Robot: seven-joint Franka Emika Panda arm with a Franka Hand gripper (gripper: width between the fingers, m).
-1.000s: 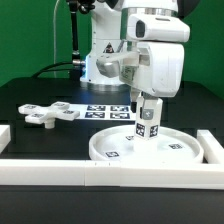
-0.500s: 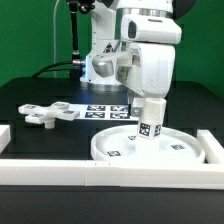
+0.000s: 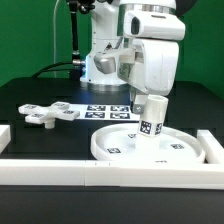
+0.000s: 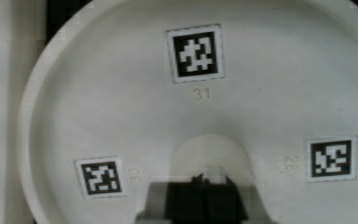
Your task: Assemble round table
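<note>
Well, your gripper (image 3: 149, 102) is shut on nothing, beside the leg (image 3: 152, 122) — the short white tube with little black-and-white squares on it. The leg stands beside the jaws, not held, and it leans a little. Right under the jaws lies the round disc (image 3: 185, 148), the big white plate with a raised rim and small squares on its floor. The leg's lower end is on the middle of the disc.

In the wrist view you look down past the jaws. The round disc (image 4: 87, 90) fills nearly all of it, and you can see three squares on it. The leg (image 4: 211, 160) shows as a pale rounded shape by the dark fingers (image 4: 167, 200), though that part is blurry.

Away from the jaws, toward the exterior view's left, the cross-shaped foot piece (image 3: 45, 114) stands on its short stem on the black table (image 3: 40, 90) — well apart from the disc. The marker board (image 3: 105, 110) lies behind the jaws, between the foot piece and the disc. A long white rail (image 3: 80, 172) runs along the front, on the near side of the disc
</note>
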